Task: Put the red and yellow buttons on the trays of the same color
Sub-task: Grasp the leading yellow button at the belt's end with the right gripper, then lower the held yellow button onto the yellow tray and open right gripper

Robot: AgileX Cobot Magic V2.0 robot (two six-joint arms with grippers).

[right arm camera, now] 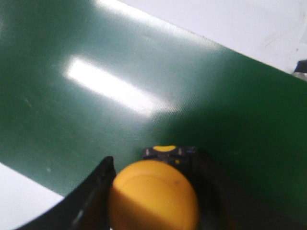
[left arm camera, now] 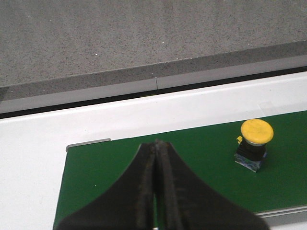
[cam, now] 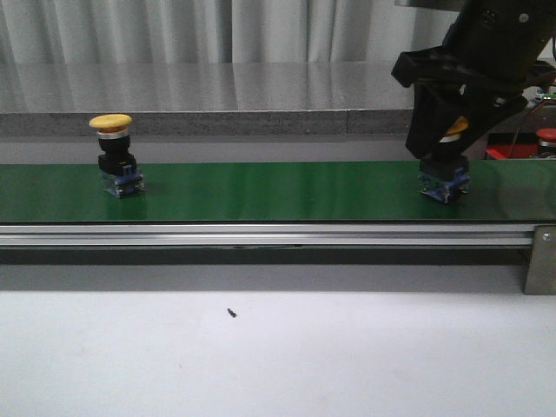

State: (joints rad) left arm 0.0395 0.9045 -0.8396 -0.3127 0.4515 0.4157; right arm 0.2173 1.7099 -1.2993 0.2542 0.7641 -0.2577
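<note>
green belt (cam: 278, 191) runs across the front view, with a metal rail (cam: 261, 233) along its near edge and a white table (cam: 261, 356) in front of it. one yellow button (cam: 115, 156) stands upright on the left part of the belt, yellow cap on top, black body, blue base touching the belt. it stands free, nothing touching it. the left gripper (left arm camera: 156, 191) appears only in the left wrist view: its fingers (left arm camera: 170, 191) are pressed together with nothing between them, above the belt and well apart from that button.

a second yellow button (cam: 446, 169) stands on the right part of the belt. the right gripper (cam: 452, 122) is down over it; in the right wrist view the fingers (right arm camera: 93, 191) sit against either side of the yellow cap, gripping it. the base touches the belt in the front view.

at the far right edge, beyond the belt, a red button (cam: 546, 135) sits above a sliver of red tray (cam: 504, 152). whether they touch cannot be told.
</note>
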